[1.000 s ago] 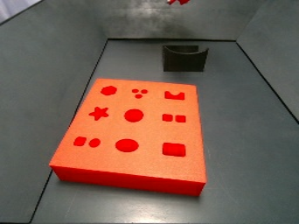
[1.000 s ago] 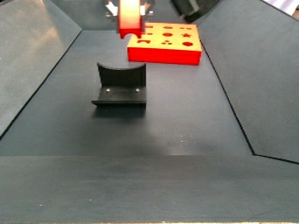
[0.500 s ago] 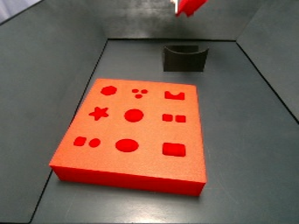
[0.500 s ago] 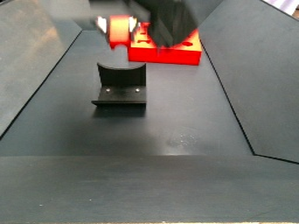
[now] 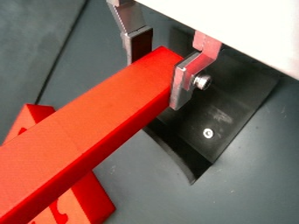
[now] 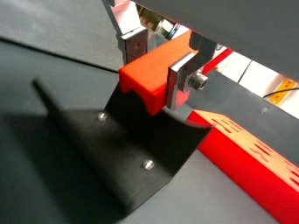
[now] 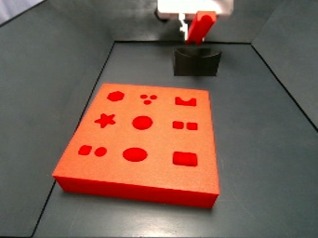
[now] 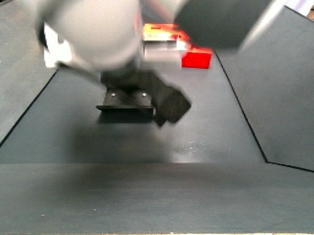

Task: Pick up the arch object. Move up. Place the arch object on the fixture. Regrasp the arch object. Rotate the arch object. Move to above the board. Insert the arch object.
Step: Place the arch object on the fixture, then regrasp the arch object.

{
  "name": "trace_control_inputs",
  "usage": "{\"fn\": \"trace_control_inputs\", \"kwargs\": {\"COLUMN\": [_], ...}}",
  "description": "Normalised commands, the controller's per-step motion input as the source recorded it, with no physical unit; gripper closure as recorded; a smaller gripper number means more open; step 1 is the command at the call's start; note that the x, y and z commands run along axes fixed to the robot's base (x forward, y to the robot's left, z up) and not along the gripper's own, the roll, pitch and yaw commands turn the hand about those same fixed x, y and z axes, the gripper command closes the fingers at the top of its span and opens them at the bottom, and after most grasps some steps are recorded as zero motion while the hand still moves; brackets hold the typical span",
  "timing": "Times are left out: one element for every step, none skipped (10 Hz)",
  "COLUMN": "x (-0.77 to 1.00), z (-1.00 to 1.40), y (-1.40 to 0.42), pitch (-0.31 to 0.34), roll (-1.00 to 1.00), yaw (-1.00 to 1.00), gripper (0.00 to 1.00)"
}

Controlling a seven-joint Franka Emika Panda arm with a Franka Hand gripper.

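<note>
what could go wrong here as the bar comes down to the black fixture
1. The gripper holds the arch object by one end, fingers clamped near its tip, so the long free length could lever and slip.
2. In a wrist view the arch object hangs just over the fixture; slightly off-centre, it could catch a raised side.
3. The board lies close by; a dropped bar might land there.

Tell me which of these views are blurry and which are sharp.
A side view is heavily motion-smeared: the arm blurs over the fixture. Both wrist views are sharp on the gripper clamping the arch object. The side view of the board is crisp.
</note>
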Motion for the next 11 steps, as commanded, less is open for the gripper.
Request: {"fn": "trace_control_inputs", "kwargs": {"x": [0.16,0.17,0.14,0.12,0.09,0.05,0.05,0.0,0.0,0.0,0.0], "z": [-1.0,-1.0,-0.8,-0.67,-0.44,-0.43,-0.43,-0.17,0.0,1.0,1.0], "y": [0.1,0.1,0.09,0.08,0.05,0.04,0.04,-0.5,0.0,0.0,0.0], "pitch": [-0.007,-0.01,-0.017,-0.025,-0.037,-0.03,-0.03,0.0,0.0,0.003,0.004], "roll": [-0.29,-0.19,-0.14,-0.13,-0.1,-0.07,-0.07,0.0,0.0,0.02,0.02], "yaw": [-0.09,-0.08,-0.06,-0.06,-0.05,-0.03,-0.03,0.0,0.0,-0.05,-0.04], "gripper": [1.0,1.0,1.0,1.0,1.0,1.0,1.0,1.0,0.0,0.0,0.0]}}
